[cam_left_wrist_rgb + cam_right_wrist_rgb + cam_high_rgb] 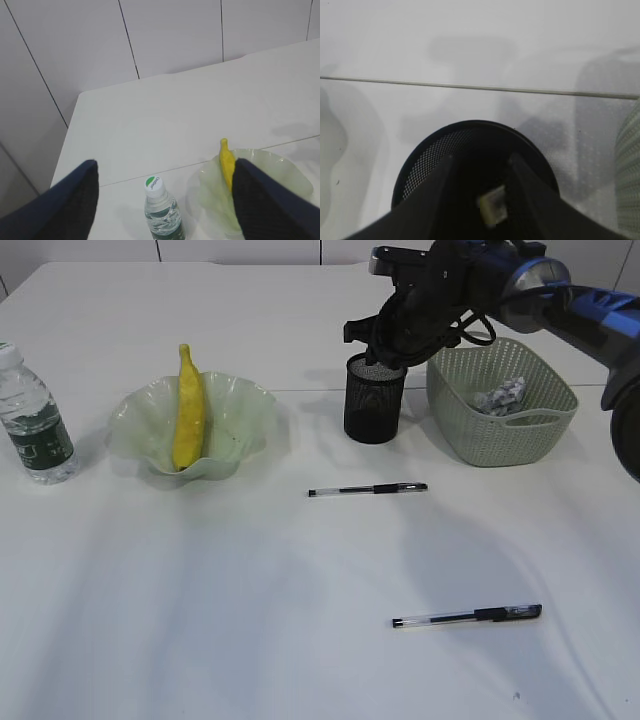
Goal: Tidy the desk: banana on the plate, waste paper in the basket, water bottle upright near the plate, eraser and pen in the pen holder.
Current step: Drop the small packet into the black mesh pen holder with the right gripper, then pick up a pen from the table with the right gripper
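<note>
The right pincer is hovering directly above the black wire-mesh cup, jaws apart; the small pale yellow block eraser is sitting between them, whether gripped I cannot tell.

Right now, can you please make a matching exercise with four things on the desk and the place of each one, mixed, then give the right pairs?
Things:
1. banana
2. waste paper
3. water bottle
4. two pens

Places:
A. inside the basket
B. lying on the bare desk
C. in the plate
D. upright, left of the plate

Pairs: 1-C, 2-A, 3-D, 4-B
</note>
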Action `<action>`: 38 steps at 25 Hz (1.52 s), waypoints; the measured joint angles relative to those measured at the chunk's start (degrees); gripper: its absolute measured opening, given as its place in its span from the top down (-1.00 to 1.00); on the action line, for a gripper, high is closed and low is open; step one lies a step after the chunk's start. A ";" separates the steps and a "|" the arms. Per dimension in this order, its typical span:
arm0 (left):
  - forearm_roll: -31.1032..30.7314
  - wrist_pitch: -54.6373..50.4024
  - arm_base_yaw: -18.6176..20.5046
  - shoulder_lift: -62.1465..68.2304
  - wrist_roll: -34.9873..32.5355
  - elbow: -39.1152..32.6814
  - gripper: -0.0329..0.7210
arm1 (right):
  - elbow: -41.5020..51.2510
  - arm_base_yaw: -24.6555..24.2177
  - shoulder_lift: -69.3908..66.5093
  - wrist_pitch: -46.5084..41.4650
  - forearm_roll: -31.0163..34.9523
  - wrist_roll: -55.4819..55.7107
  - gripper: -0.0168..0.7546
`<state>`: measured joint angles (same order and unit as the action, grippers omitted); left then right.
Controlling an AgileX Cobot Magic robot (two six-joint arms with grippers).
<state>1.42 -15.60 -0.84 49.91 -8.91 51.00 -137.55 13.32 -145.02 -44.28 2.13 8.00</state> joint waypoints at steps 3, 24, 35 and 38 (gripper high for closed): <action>0.00 0.00 0.00 0.00 0.00 0.00 -0.66 | 0.00 0.00 0.00 -0.20 0.58 0.00 0.31; 0.00 0.00 0.00 0.00 0.00 0.00 -0.66 | -17.05 -0.08 0.52 -17.73 1.77 0.00 0.31; 0.00 0.00 0.00 0.00 0.00 0.00 -0.66 | -21.56 -0.22 9.56 -27.15 1.77 0.40 0.31; 0.00 0.00 0.00 0.00 0.00 0.00 -0.66 | -21.56 -0.22 11.32 -27.54 1.77 0.48 0.31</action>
<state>1.42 -15.60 -0.84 49.91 -8.91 51.00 -159.11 13.10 -133.69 -71.82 3.90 8.48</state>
